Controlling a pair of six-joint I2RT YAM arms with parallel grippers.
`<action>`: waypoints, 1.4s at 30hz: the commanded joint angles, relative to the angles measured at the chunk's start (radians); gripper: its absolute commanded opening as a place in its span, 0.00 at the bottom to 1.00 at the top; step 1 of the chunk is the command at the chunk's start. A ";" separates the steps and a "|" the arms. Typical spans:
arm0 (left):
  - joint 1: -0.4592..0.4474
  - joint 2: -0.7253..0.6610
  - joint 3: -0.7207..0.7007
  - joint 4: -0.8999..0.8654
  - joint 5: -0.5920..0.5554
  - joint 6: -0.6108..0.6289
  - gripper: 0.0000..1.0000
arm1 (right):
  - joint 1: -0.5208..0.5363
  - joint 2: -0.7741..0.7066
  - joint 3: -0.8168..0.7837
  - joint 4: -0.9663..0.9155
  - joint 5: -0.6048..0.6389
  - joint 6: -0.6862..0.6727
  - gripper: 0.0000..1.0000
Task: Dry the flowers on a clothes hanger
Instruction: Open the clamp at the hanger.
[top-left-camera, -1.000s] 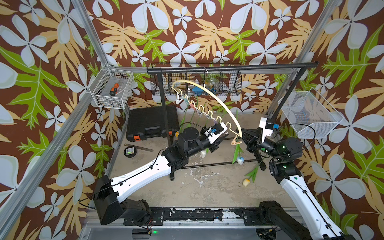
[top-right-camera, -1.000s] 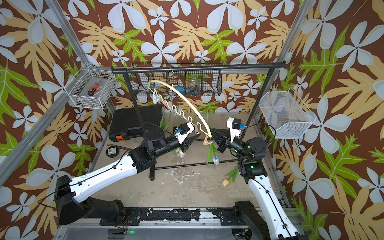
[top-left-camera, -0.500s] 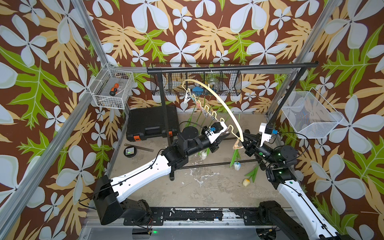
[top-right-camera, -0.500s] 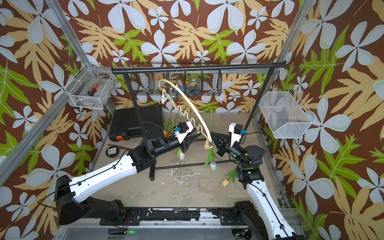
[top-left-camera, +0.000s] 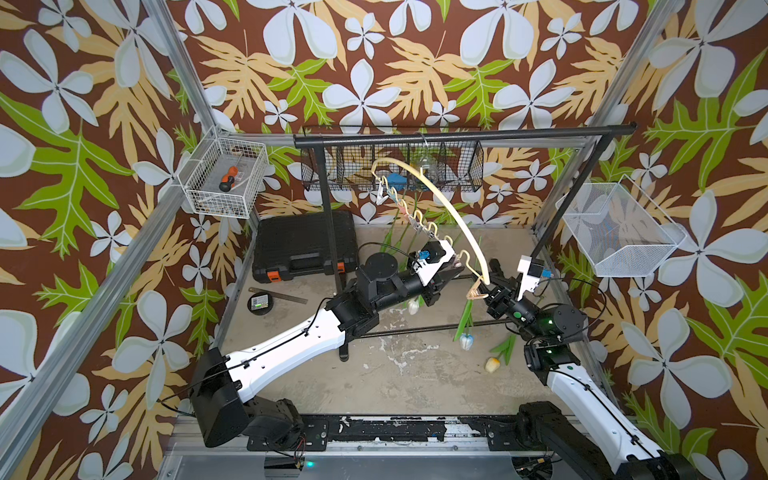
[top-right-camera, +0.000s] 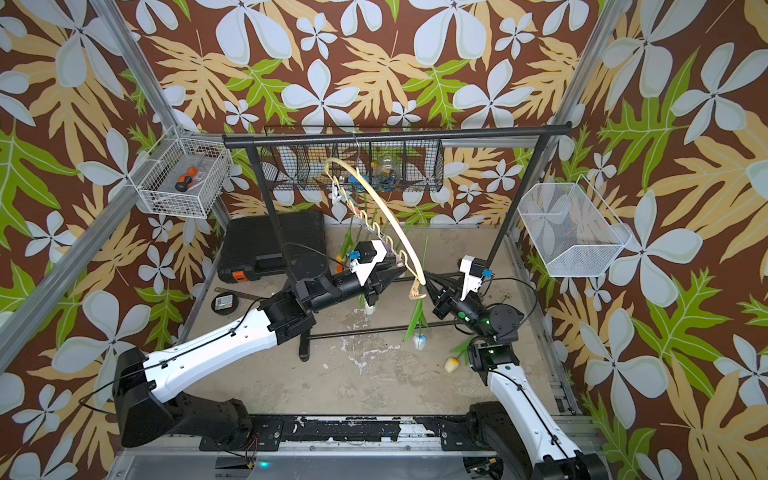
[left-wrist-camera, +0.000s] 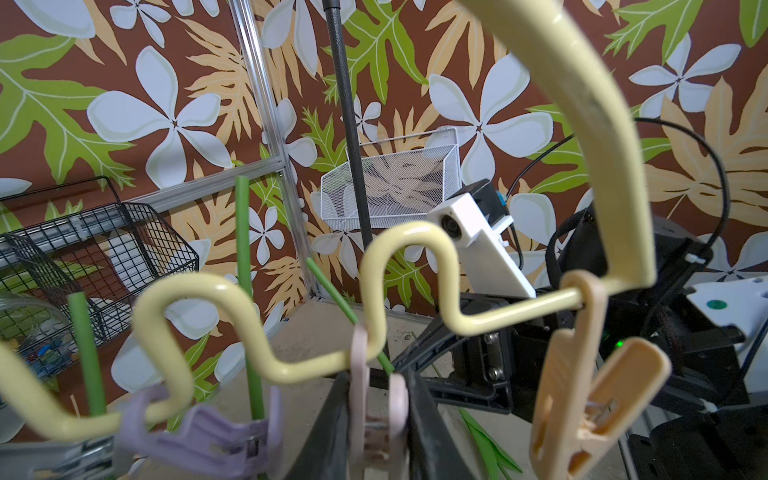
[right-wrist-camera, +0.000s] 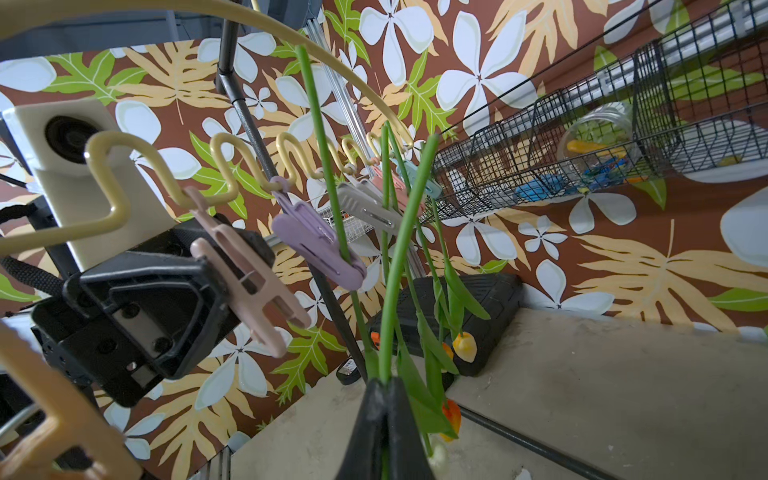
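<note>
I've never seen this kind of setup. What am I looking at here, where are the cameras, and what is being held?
These are two white robot arms, left and right, each ending in a two-fingered claw. Two pictures look down from overhead; two come from cameras on the wrists. A cream hanger hooks on a black rack. The left claw pinches a pink clothespin; the right claw is shut on a blue tulip by its stem, head down. On the floor lie a yellow tulip and a black case.
</note>
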 joint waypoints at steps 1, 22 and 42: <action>0.002 -0.001 0.000 0.062 0.020 -0.045 0.14 | 0.017 0.002 -0.034 0.148 0.051 0.074 0.00; 0.002 0.003 -0.018 0.111 -0.030 -0.145 0.10 | 0.207 0.042 -0.043 0.225 0.163 0.012 0.00; 0.001 0.005 -0.030 0.146 -0.015 -0.197 0.10 | 0.248 0.074 -0.028 0.266 0.163 0.029 0.00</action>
